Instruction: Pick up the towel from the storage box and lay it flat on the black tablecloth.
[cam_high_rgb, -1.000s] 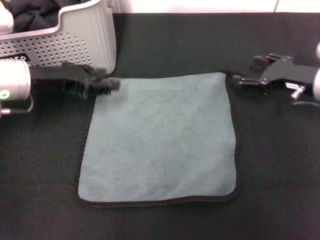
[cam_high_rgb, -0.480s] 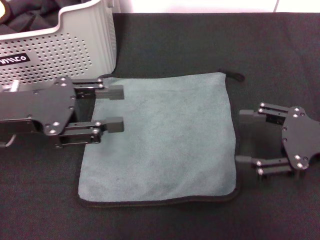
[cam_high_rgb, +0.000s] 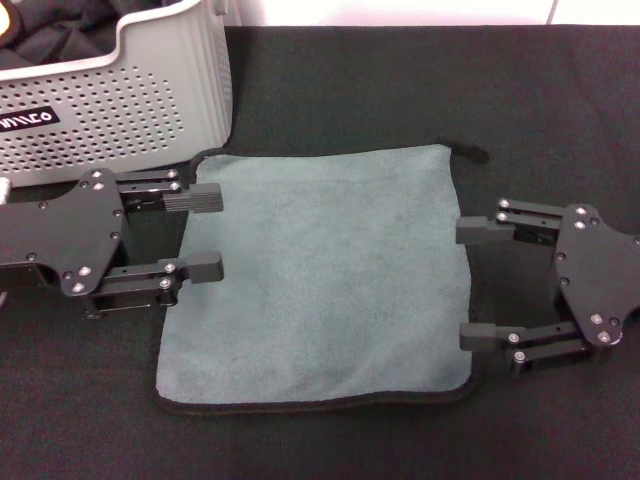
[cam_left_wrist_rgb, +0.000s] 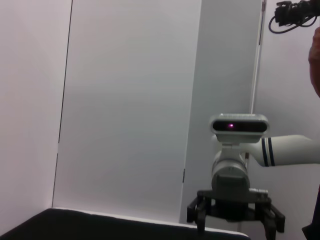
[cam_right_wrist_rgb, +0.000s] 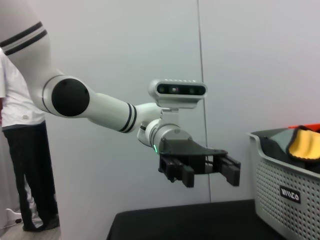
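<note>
End effectors (cam_high_rgb: 205, 232) (cam_high_rgb: 478, 283) open beside towel (cam_high_rgb: 320, 275)

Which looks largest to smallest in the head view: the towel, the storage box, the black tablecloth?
1. Black tablecloth, filling most of the view.
2. Towel.
3. Storage box, though it is cut off by the frame edge, so its full size is unsure.

wall (cam_left_wrist_rgb: 130, 100): plain pale panels, vertical seams | person (cam_right_wrist_rgb: 27, 150): white shirt, dark trousers, standing against wall | mounted camera (cam_left_wrist_rgb: 295, 12): high on wall
</note>
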